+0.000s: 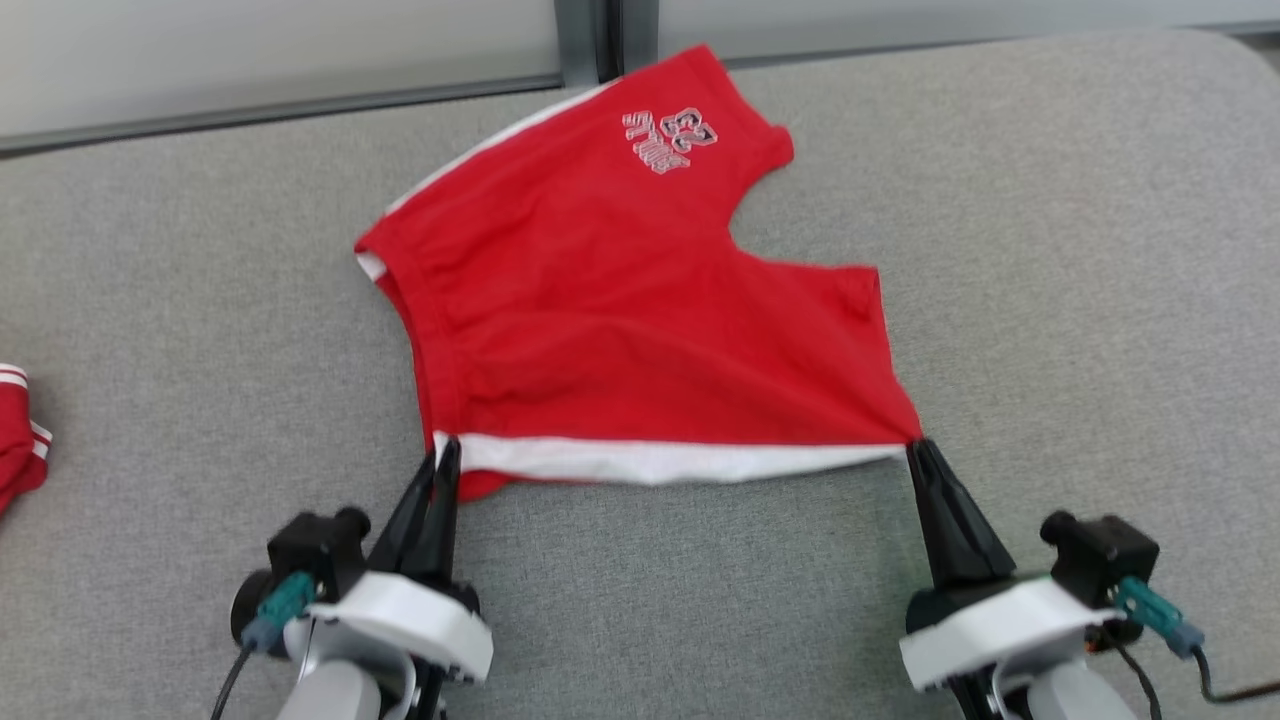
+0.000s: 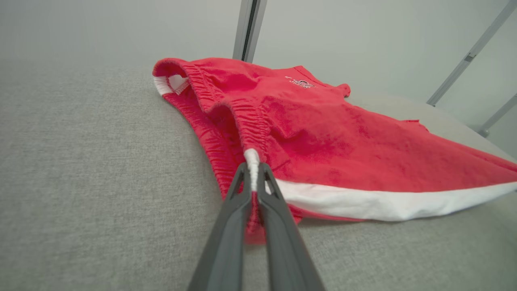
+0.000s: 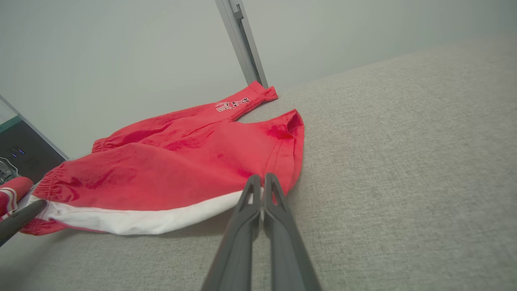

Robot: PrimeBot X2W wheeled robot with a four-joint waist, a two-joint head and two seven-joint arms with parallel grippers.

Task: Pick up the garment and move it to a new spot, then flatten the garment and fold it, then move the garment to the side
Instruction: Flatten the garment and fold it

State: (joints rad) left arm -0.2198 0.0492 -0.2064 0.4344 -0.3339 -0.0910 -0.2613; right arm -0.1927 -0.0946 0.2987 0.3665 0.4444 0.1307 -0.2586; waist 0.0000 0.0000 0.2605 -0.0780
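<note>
The garment (image 1: 620,310) is a pair of red shorts with a white side stripe and a pale printed logo, spread on the grey cushion. Its near edge is lifted slightly and pulled taut between both grippers. My left gripper (image 1: 443,452) is shut on the waistband corner where the white stripe begins, seen close up as the left gripper (image 2: 253,169) pinching white and red cloth of the garment (image 2: 343,141). My right gripper (image 1: 915,448) is shut on the leg-hem corner; in the right wrist view the right gripper (image 3: 262,180) bites the edge of the garment (image 3: 181,161).
The grey cushion surface (image 1: 1080,300) stretches wide to the right and in front. Another red cloth with white stripes (image 1: 20,440) lies at the far left edge. A pale wall with a metal post (image 1: 585,40) runs along the back.
</note>
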